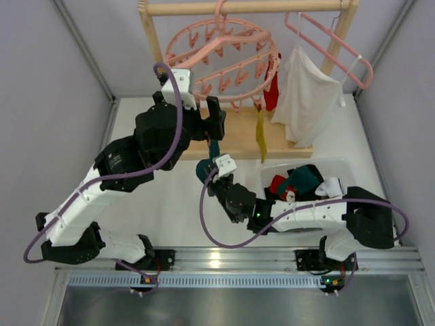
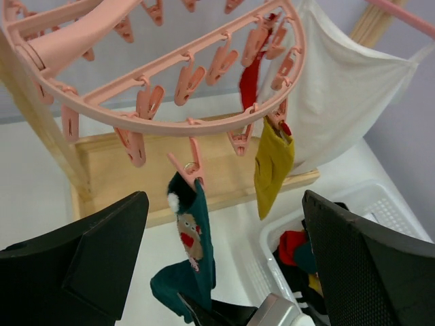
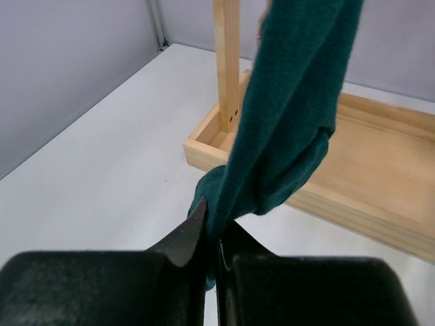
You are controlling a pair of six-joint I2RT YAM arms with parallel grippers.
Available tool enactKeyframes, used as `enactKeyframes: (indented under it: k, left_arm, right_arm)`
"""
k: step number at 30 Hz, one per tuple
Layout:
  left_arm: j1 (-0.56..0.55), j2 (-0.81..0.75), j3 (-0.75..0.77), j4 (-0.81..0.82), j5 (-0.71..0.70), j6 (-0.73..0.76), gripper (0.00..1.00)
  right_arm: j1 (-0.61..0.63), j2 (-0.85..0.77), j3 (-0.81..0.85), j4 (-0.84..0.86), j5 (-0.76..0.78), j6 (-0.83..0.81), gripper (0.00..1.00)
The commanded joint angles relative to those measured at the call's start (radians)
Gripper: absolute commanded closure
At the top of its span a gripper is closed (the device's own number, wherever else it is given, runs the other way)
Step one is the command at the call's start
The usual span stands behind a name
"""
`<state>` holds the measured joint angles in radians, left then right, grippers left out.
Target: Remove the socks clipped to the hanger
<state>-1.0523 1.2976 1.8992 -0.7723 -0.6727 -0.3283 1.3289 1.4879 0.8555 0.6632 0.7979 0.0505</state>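
Note:
The round pink hanger hangs from the wooden rail. A dark teal sock is clipped to its near rim and hangs down. My right gripper is shut on that sock's lower end. A mustard sock and a red sock are clipped further right. My left gripper stands open just below the hanger's near rim, with the teal sock's clip between and beyond its fingers, touching nothing.
A white bin at the right holds several loose socks. A plain pink hanger with a white cloth hangs at the right. The wooden rack's base and post stand behind the socks.

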Motion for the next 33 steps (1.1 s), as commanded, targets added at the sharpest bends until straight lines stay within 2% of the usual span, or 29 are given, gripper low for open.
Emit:
enactKeyframes:
  k: [1,4,13,20,23,33]
  left_arm:
    - [-0.029,0.022,0.028,0.008,-0.218,0.063,0.02]
    - [-0.023,0.046,0.029,0.010,-0.239,0.089,0.01]
    - [0.139,0.042,-0.035,0.008,-0.091,0.028,0.03]
    - [0.155,0.087,-0.048,0.013,-0.077,0.005,0.03]
    - [0.155,0.107,-0.046,0.015,-0.113,0.003,0.03]
    - [0.164,0.173,-0.037,0.019,-0.131,0.005,0.12]
  right_arm:
    - [0.029,0.041,0.080,0.026,0.069,-0.014,1.00]
    - [0.030,0.052,0.085,0.044,0.069,-0.012,1.00]
    - [0.030,0.057,0.083,0.044,0.041,-0.005,1.00]
    - [0.032,0.081,0.099,0.039,0.029,0.003,1.00]
    - [0.038,0.090,0.103,0.039,0.026,-0.008,1.00]
    - [0.056,0.123,0.135,0.035,0.024,-0.028,1.00]
